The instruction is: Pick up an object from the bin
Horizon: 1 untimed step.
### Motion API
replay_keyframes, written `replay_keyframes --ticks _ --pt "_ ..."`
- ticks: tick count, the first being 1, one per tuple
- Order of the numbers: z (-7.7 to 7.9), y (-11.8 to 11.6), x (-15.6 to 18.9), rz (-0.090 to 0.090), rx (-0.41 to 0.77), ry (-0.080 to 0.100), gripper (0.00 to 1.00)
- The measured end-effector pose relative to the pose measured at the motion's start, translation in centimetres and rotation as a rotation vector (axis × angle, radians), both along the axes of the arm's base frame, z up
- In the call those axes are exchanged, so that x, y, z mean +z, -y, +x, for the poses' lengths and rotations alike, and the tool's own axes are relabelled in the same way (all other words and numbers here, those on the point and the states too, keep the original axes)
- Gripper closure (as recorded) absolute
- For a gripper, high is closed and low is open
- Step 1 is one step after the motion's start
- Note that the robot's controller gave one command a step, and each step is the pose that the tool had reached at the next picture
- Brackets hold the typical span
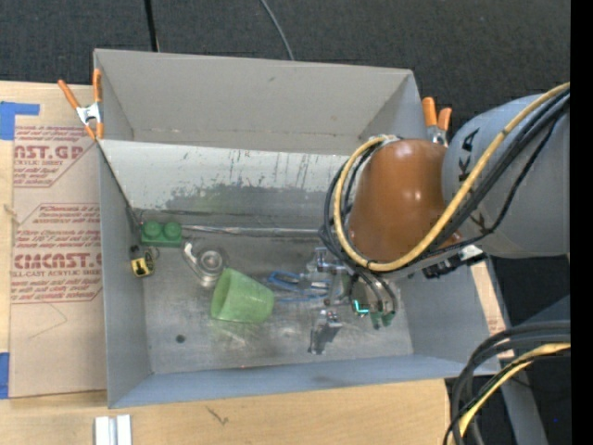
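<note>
The gripper (321, 330) hangs low at the lower right of the bin (116, 323); open or closed, I cannot tell. The green cup (240, 297) lies tipped over just left of it, apparently not touching.

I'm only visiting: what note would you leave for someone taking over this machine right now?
Hand: low in the bin, right side; nothing visibly held.
Things: pale green cup on its side just left of the hand; blue piece between them; silver round piece and green block further left.
Done: nothing lifted out yet.
Left: grip one thing, lift it clear.
</note>
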<state>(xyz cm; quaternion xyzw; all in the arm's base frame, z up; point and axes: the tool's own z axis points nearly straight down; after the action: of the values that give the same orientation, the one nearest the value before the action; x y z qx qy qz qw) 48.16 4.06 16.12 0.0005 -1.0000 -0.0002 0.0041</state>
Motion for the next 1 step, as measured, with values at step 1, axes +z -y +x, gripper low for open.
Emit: replay_keyframes --ticks 1 --pt "4.61 -2.60 -9.09 0.002 -0.074 0.018 0.00"
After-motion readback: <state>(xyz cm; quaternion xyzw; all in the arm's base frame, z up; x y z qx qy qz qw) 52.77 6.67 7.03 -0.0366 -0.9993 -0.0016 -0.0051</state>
